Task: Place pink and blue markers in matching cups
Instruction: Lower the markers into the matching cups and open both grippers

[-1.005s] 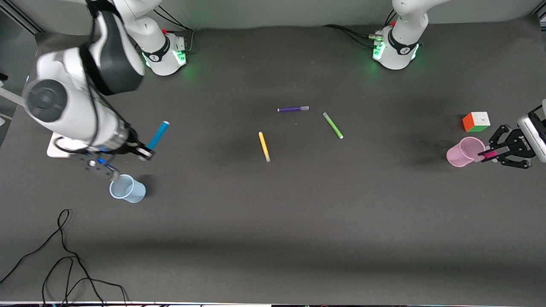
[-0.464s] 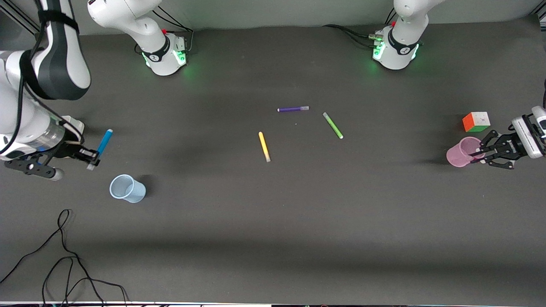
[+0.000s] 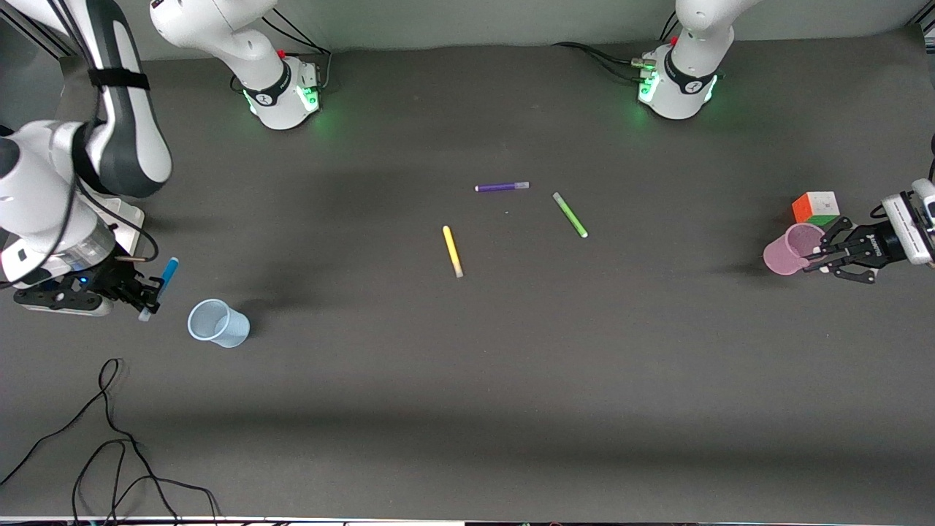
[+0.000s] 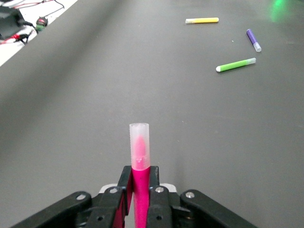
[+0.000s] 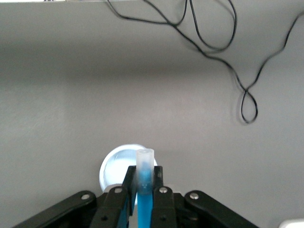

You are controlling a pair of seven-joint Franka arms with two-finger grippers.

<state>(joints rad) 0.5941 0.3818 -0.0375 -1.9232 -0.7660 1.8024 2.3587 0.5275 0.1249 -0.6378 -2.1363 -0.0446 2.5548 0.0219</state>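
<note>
My right gripper (image 3: pixel 150 294) is shut on the blue marker (image 3: pixel 166 274) and holds it tilted above the table, beside the pale blue cup (image 3: pixel 218 324), toward the right arm's end. In the right wrist view the gripper (image 5: pixel 144 173) grips the marker (image 5: pixel 145 161), with the cup (image 5: pixel 116 166) just past its tips. My left gripper (image 3: pixel 818 261) is at the rim of the pink cup (image 3: pixel 785 254). In the left wrist view that gripper (image 4: pixel 140 173) is shut on the pink marker (image 4: pixel 139 147), whose pale cap points toward the table's middle. The pink cup does not show there.
Yellow (image 3: pixel 452 250), green (image 3: pixel 570 214) and purple (image 3: pixel 502 187) markers lie mid-table, and all three show in the left wrist view (image 4: pixel 235 65). A colour cube (image 3: pixel 816 208) stands just farther from the camera than the pink cup. A black cable (image 3: pixel 109 438) loops at the near corner by the right arm's end.
My right gripper swung the blue marker toward the right arm's end of the table, then came lower beside the cup. My left gripper shifted slightly closer to the pink cup's rim.
</note>
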